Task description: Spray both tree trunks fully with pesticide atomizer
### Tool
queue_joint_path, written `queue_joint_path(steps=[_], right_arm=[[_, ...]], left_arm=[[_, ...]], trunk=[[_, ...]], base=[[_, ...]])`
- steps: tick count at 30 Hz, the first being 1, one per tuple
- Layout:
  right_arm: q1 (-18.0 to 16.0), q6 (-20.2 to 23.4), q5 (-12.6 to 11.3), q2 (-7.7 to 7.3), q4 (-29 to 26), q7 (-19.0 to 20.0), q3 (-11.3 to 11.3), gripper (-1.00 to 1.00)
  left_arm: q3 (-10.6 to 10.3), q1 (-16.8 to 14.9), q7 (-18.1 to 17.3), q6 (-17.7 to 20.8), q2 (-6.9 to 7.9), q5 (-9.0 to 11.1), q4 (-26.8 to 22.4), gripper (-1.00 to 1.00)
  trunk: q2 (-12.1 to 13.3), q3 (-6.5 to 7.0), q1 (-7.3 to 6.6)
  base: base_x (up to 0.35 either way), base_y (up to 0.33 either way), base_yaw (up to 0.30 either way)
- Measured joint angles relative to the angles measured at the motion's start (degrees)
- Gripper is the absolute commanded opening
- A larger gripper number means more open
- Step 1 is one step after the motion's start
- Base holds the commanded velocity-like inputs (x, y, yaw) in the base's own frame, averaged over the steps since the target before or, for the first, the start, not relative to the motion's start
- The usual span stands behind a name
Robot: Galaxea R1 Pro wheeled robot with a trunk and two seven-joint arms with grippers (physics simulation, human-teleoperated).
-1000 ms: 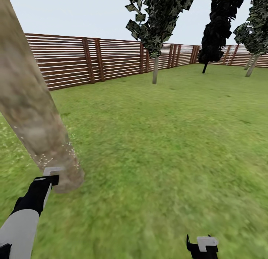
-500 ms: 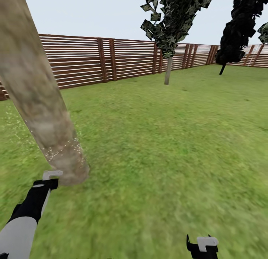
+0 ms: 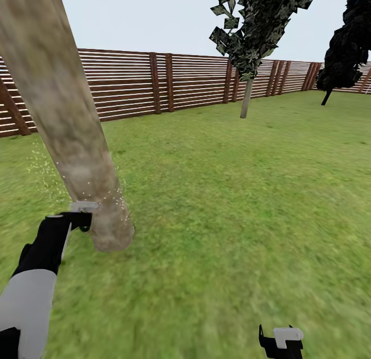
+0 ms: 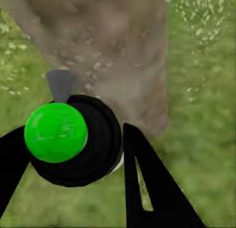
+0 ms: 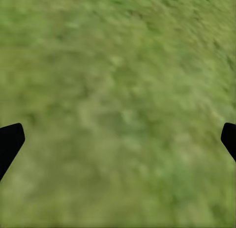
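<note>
A thick mottled grey-brown tree trunk [image 3: 72, 132] leans up from the grass at the left, close in front of me. My left gripper [image 3: 77, 221] is shut on the pesticide atomizer [image 3: 85, 207], and the gripper's light-grey piece almost touches the trunk low down. In the left wrist view the atomizer [image 4: 93, 154] is a dark round top with a green dot, and its grey nozzle points at the trunk [image 4: 108, 51]. Pale specks float around the trunk's lower part. My right gripper [image 3: 280, 341] hangs open over bare grass [image 5: 118, 90], holding nothing.
A second tree [image 3: 246, 98] with a thin pale trunk stands far off by the brown slatted fence [image 3: 134, 83]. A dark-leaved tree [image 3: 340, 54] is at the far right. Open lawn [image 3: 232, 194] stretches between me and them.
The whole view has swung, shifting the trunk and fence rightwards. My left gripper has risen with the atomizer, and the specks now reach higher on the trunk. The right gripper has not moved.
</note>
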Motion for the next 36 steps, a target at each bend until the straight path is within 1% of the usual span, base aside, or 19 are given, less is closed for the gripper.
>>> queue_joint_path(steps=[2, 3, 4, 5, 6, 7, 9, 10, 11, 13, 16, 19, 25, 34, 36], right_arm=[[0.0, 0.0, 0.0, 0.0, 0.0, 0.0, 0.0, 1.0], [0.0, 0.0, 0.0, 0.0, 0.0, 0.0, 0.0, 1.0], [0.0, 0.0, 0.0, 0.0, 0.0, 0.0, 0.0, 1.0], [0.0, 0.0, 0.0, 0.0, 0.0, 0.0, 0.1, 1.0], [0.0, 0.0, 0.0, 0.0, 0.1, 0.0, 0.1, 1.0], [0.0, 0.0, 0.0, 0.0, 0.1, 0.0, 0.1, 1.0], [0.0, 0.0, 0.1, 0.0, 0.1, 0.0, 0.1, 1.0], [0.0, 0.0, 0.1, 0.0, 0.1, 0.0, 0.1, 1.0], [0.0, 0.0, 0.1, 0.0, 0.1, 0.0, 0.1, 1.0], [0.0, 0.0, 0.1, 0.0, 0.1, 0.0, 0.1, 1.0], [0.0, 0.0, 0.1, 0.0, 0.1, 0.0, 0.1, 1.0], [0.0, 0.0, 0.1, 0.0, 0.1, 0.0, 0.1, 1.0], [0.0, 0.0, 0.1, 0.0, 0.1, 0.0, 0.1, 1.0], [0.0, 0.0, 0.1, 0.0, 0.1, 0.1, 0.1, 1.0], [0.0, 0.0, 0.1, 0.0, 0.1, 0.1, 0.1, 1.0]], left_arm=[[1.6, 0.4, -0.1, 0.1, 2.36, 0.1, -0.3, -1.0], [1.6, 0.6, 0.0, -0.1, 2.74, 0.6, -1.1, -1.0], [1.5, 0.7, 0.0, 0.1, 2.37, 0.9, -2.6, -1.0], [1.2, 0.7, 0.0, 0.4, 1.09, 1.3, -4.6, -1.0], [1.2, 0.7, -0.1, 0.4, 0.67, 0.9, -5.2, -1.0], [1.1, 0.3, -0.9, 0.5, 0.15, 1.2, -6.1, -1.0], [1.1, 0.0, -4.3, 0.9, -0.08, 1.0, -7.3, -1.0], [1.1, 0.3, -5.9, 2.5, -0.07, 0.9, -9.4, -1.0], [1.0, 0.4, -6.6, 3.5, -0.04, 0.8, -10.9, -1.0], [1.7, 0.6, -7.3, 4.4, 0.56, 0.6, -13.1, -1.0], [1.2, 0.6, -7.3, 4.6, 0.08, 0.8, -15.1, -1.0], [1.3, 0.6, -7.1, 4.6, -0.05, 0.6, -15.6, -1.0], [1.1, 0.6, -6.8, 4.5, -0.09, 0.3, -15.6, -1.0], [1.1, 0.6, -6.7, 4.5, -0.22, 0.2, -15.0, -1.0], [1.1, 0.6, -6.6, 4.5, -0.19, 0.1, -15.1, -1.0]], trunk=[[0.0, 0.0, 0.0], [0.0, 0.0, 0.0], [0.0, 0.0, 0.0], [0.0, 0.0, 0.0], [0.0, 0.0, 0.0], [0.0, 0.0, 0.0], [0.0, 0.0, 0.0], [0.0, 0.0, 0.0], [0.0, 0.0, 0.0], [0.0, 0.0, 0.0], [0.0, 0.0, 0.0], [0.0, 0.0, 0.0], [0.0, 0.0, 0.0], [0.0, 0.0, 0.0], [0.0, 0.0, 0.0]], base=[[0.0, 0.0, 0.0], [0.0, 0.0, 0.031], [0.0, 0.0, 0.191], [0.0, 0.0, 0.222], [0.0, 0.0, 0.26], [0.0, 0.0, 0.271], [0.0, 0.0, 0.23], [0.0, 0.0, 0.095], [0.0, 0.0, 0.031], [0.0, -0.184, 0.008], [0.0, -0.256, 0.001], [-0.056, -0.268, 0.141], [-0.046, -0.27, 0.267], [0.249, -0.162, 0.019], [0.081, -0.231, 0.0]])
